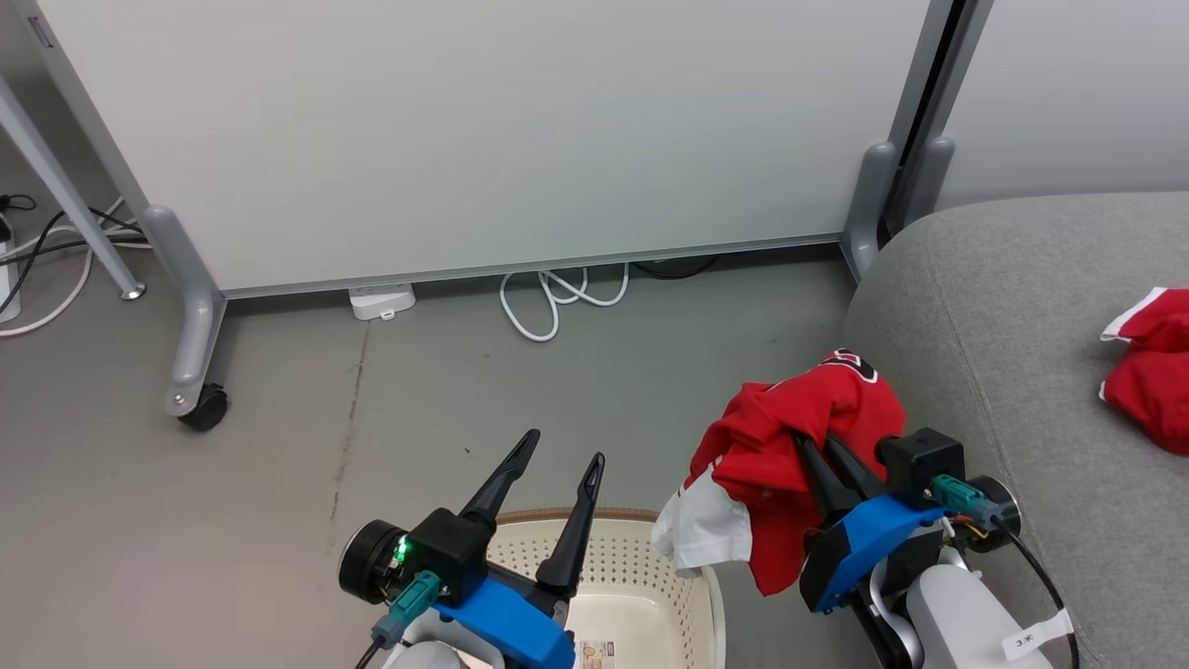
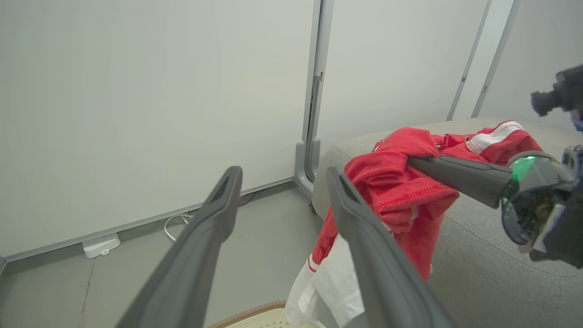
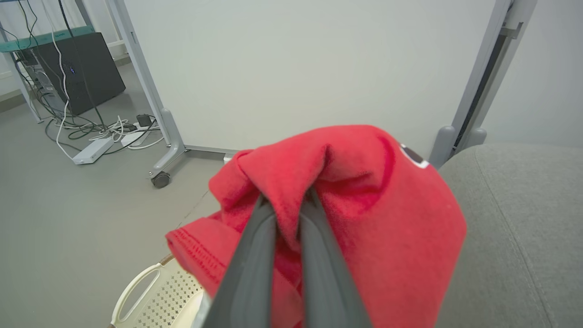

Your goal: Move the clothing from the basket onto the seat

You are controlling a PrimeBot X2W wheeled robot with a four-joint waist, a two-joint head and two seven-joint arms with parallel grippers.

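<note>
Where the clothing is: we hold one bundle in the air between the basket (image 1: 641, 576) and the seat (image 1: 1022, 325), while a red heap (image 1: 1152, 372) with white trim lies crumpled on the seat's top, well apart from the bundle.
Held bundle: a soft red garment (image 1: 790, 418) with a towel-like nap, a stitched hem and a scrap of black-and-white lettering on its far fold. A smooth white piece (image 1: 706, 530) hangs limp beneath it, close by the basket's right rim (touching or not, we cannot tell).
Right end effector (image 1: 811, 441): our two long dark fingers are pressed together on a pinched fold of the red garment, which drapes over both tips.
Left end effector (image 1: 565, 448): fingers spread apart with nothing between them, poised above the basket's far rim, tips pointing toward the partition panel (image 1: 464, 139).
Basket: cream-white plastic with walls pierced by rows of small holes. It has rounded corners, a brown woven-look band along the rim and a loop handle moulded into one end.
Seat: a broad grey cushion in coarse woven fabric, its edges rounded, with one seam curving along its length.
Floor (image 1: 372, 418): smooth and grey, with a faint dark line running across it. A looped white cable (image 1: 557, 297) lies at the foot of the pale partition panel, whose grey leg ends in a black caster (image 1: 204, 407).
</note>
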